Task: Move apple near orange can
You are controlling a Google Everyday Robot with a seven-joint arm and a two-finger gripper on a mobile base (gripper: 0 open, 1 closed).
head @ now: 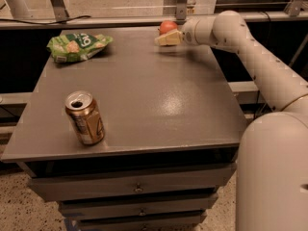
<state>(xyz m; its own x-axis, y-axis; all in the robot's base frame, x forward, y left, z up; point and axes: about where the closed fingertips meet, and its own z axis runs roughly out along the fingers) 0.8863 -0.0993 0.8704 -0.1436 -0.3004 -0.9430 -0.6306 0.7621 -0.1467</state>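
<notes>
The red-orange apple (167, 26) sits at the far edge of the grey table (144, 95), right of centre. My gripper (167, 38) reaches in from the right and is right against the apple's near side, partly covering it. The golden-orange can (85, 118) stands upright near the table's front left corner, far from the apple, with its silver top and open pull-tab hole facing up.
A green snack bag (77, 45) lies at the far left of the table. My arm (250, 52) spans the table's right side. Drawers (137, 189) sit below the front edge. A rail and metal posts (180, 1) run behind the table.
</notes>
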